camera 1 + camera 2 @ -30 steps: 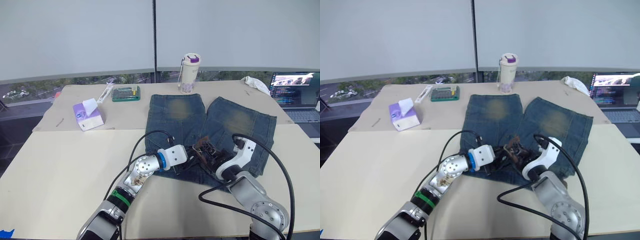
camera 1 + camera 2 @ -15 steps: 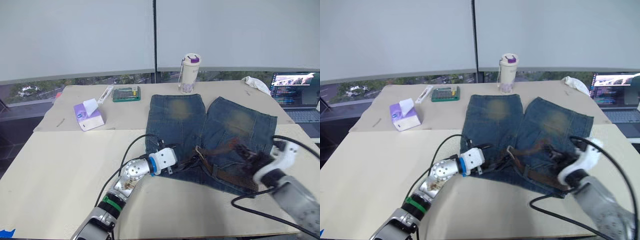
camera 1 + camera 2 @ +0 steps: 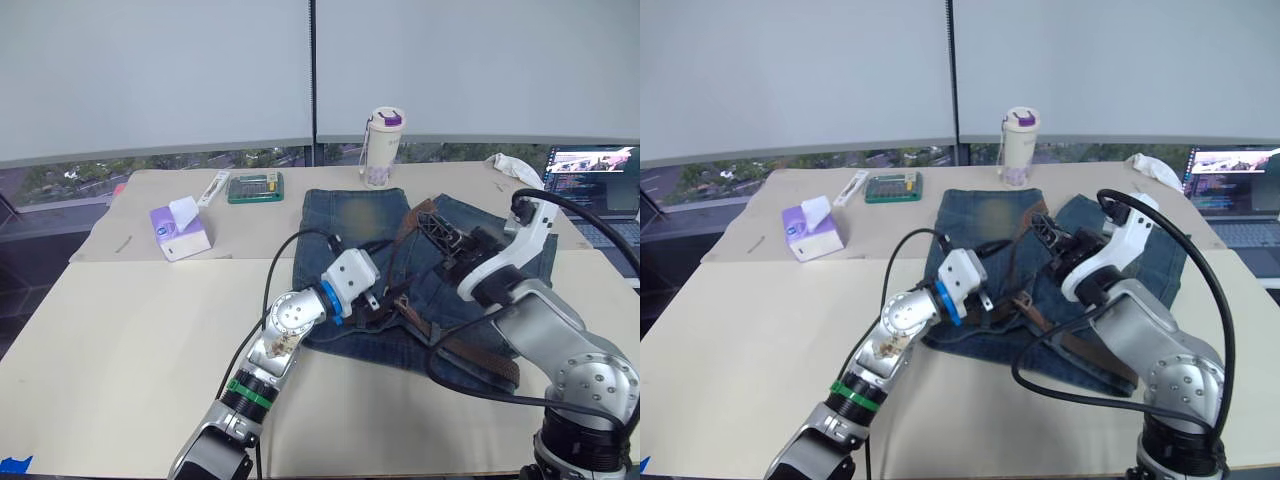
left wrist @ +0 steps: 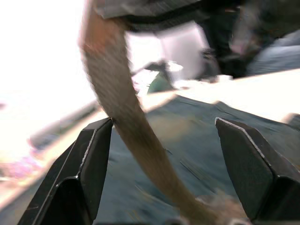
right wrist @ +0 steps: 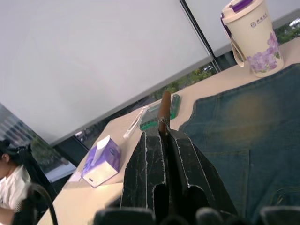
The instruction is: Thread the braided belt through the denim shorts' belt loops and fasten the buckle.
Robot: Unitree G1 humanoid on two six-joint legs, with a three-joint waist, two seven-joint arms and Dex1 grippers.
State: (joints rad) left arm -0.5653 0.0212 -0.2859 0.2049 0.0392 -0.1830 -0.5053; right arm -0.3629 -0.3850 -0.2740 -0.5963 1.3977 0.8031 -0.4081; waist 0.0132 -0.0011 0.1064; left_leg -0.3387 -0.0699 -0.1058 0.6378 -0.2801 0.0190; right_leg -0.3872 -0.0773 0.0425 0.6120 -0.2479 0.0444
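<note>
The denim shorts (image 3: 350, 225) lie flat on the table, waistband toward me, with tan patches on the legs. The braided belt (image 3: 485, 358) lies along the waistband on the right. From there it rises over the shorts to my right gripper (image 3: 433, 228), which is shut on its end. That brown tip (image 5: 164, 104) pokes out between the shut fingers. My left gripper (image 3: 387, 304) hovers at the waistband's middle, fingers (image 4: 93, 154) wide open, and the strap (image 4: 133, 140) passes between them untouched. I cannot make out the buckle or the belt loops.
A flowered cup (image 3: 381, 147) stands just beyond the shorts, with a green box (image 3: 253, 187) and a purple tissue box (image 3: 178, 232) to the far left. A white cloth (image 3: 515, 168) and a laptop (image 3: 600, 190) are at the far right. A person (image 5: 11, 178) is off past the table's left edge.
My left gripper has opened and risen slightly. My right gripper swung out to the right with the belt, then lifted its end up and back over the shorts.
</note>
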